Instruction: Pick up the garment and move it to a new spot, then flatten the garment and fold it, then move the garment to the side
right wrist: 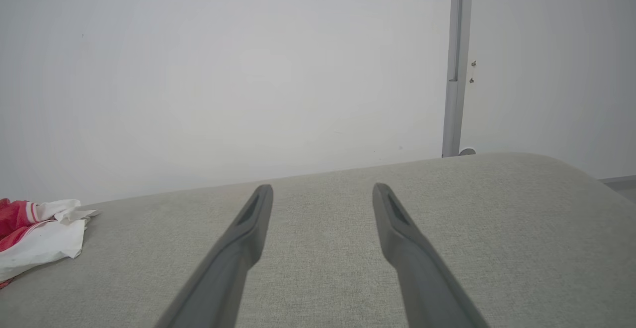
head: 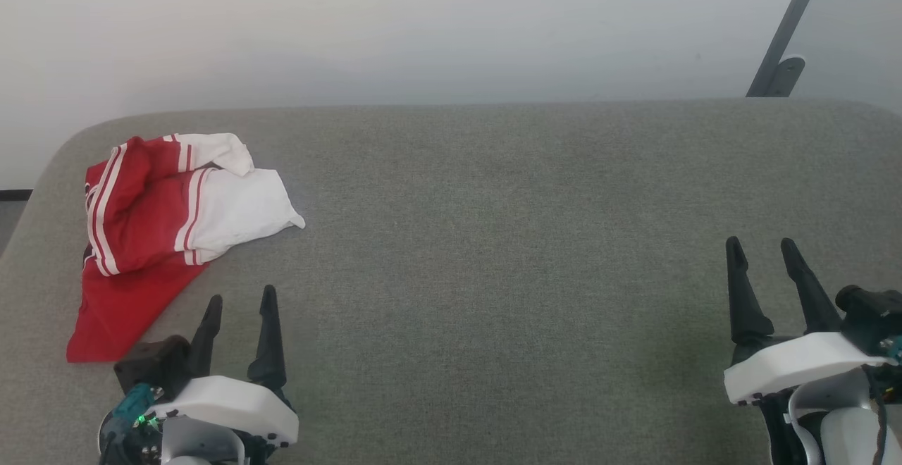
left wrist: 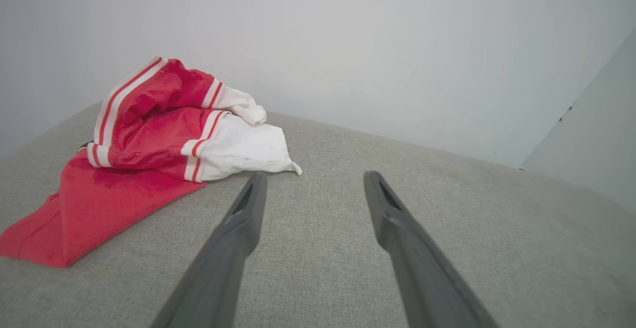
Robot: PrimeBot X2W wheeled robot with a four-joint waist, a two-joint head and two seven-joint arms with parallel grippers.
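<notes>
The garment (head: pixel 165 222) lies crumpled at the far left of the grey padded table (head: pixel 507 239), red with white sleeves and striped trim; any chest print is folded out of sight. In the left wrist view the garment (left wrist: pixel 154 154) sits just ahead and to the left of the fingers. My left gripper (head: pixel 239 299) stands open a little in front of the garment's near red corner, touching nothing; its open jaws (left wrist: pixel 315 176) hold nothing. My right gripper (head: pixel 761 243) is open at the table's right side, far from the garment (right wrist: pixel 37 236), with its fingers (right wrist: pixel 323 189) empty.
A pale wall runs behind the table. A dark slanted bar with a bracket (head: pixel 782 63) stands at the back right, seen as a grey post (right wrist: pixel 454 69) from the right wrist. The table's corners are rounded, and its left edge (head: pixel 28 211) lies close to the garment.
</notes>
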